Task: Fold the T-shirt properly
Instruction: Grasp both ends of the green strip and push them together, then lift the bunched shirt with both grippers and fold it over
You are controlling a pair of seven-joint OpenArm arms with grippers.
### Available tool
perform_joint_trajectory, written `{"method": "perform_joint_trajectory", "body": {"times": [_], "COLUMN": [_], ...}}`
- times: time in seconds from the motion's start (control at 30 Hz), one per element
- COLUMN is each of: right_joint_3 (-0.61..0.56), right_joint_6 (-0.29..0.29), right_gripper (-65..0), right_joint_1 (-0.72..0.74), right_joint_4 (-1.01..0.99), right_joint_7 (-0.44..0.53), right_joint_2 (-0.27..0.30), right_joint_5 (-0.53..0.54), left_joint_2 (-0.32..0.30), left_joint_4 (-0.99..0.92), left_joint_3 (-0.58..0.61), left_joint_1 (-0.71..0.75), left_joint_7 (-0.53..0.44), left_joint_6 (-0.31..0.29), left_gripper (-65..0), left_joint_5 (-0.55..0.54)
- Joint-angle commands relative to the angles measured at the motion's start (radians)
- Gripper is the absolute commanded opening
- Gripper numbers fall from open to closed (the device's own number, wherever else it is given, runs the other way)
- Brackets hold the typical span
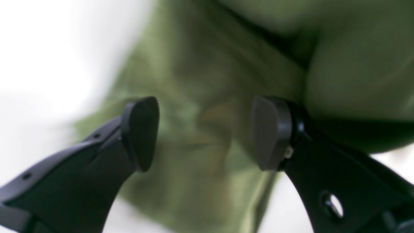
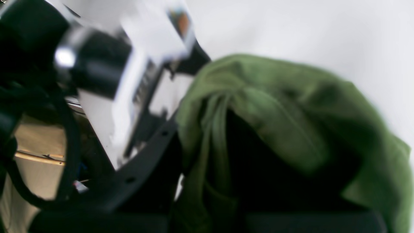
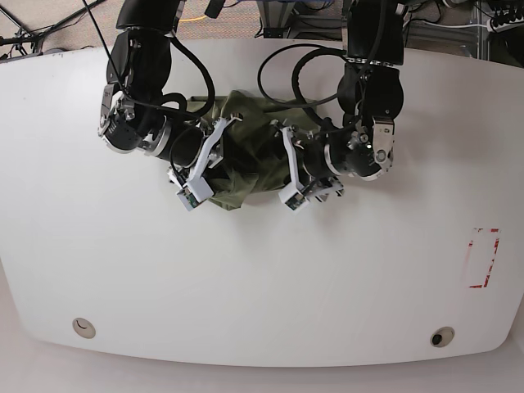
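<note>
Cloth of the T-shirt (image 3: 246, 155) lies bunched at twelve o'clock on the tabletop (image 3: 262, 278), right fingers (image 2: 152, 152) clamped on it, left fingers (image 1: 140, 132) spread empty; lift slowly, letting folds fall free

counts on the white table

one t-shirt (image 3: 246, 155), olive green, bunched in a heap at the far middle of the table (image 3: 262, 278). two robot arms: the right arm (image 3: 135, 98) on the left of the base view, the left arm (image 3: 368, 106) on its right. two grippers, one per arm: the right gripper (image 3: 233, 121) and the left gripper (image 3: 282, 135). two black pads (image 1: 140, 132) show on the left gripper in its wrist view. one red and white marking (image 3: 483, 258) at the right edge of the table. two small round fittings near the near edge, one left (image 3: 81, 327), one right (image 3: 442, 336).
</note>
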Motion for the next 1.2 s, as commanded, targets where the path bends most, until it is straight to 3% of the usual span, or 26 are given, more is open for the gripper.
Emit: {"method": "perform_joint_trajectory", "body": {"times": [0.0,0.17,0.43,0.6,0.67,0.77,0.8,1.03,1.17], "right_joint_3": [-0.026,-0.05,-0.052,-0.052,-0.052,-0.053,-0.053,-0.145,-0.195], "right_joint_6": [0.004,0.004,0.004,0.004,0.004,0.004,0.004,-0.002,-0.002], "right_gripper": [-65.0,-65.0,-65.0,-65.0,-65.0,-65.0,-65.0,-65.0,-65.0], "right_joint_1": [0.024,0.024,0.023,0.021,0.021,0.021,0.021,0.023,0.023], "right_joint_4": [0.017,0.017,0.017,0.017,0.015,0.009,0.003,-0.011,-0.011], "right_joint_7": [0.029,0.029,0.029,0.029,0.029,0.029,0.029,0.079,0.105], "right_joint_2": [0.001,0.002,0.002,0.002,0.002,0.001,0.001,0.001,-0.032], "right_joint_5": [-0.006,-0.029,-0.036,-0.036,-0.036,-0.036,-0.036,-0.039,-0.12], "left_joint_2": [0.005,-0.021,-0.112,-0.112,-0.11,-0.109,-0.11,-0.112,-0.112], "left_joint_4": [0.074,0.173,0.166,0.14,0.1,0.009,-0.017,-0.072,-0.072], "left_joint_3": [-0.048,-0.136,-0.141,-0.137,-0.137,-0.125,-0.11,-0.062,-0.062], "left_joint_1": [-0.01,0.03,0.155,0.168,0.166,0.126,0.117,0.105,0.106], "left_joint_7": [-0.014,-0.011,-0.008,-0.011,-0.012,-0.051,-0.066,-0.121,-0.12], "left_joint_6": [-0.001,-0.001,-0.001,-0.001,-0.001,-0.001,-0.001,-0.001,-0.001], "left_gripper": [-23.7,-23.6,-23.6,-24.7,-30.4,-53.6,-58.5,-59.0,-59.0], "left_joint_5": [-0.014,-0.014,-0.117,-0.126,-0.128,-0.128,-0.128,-0.126,-0.126]}}
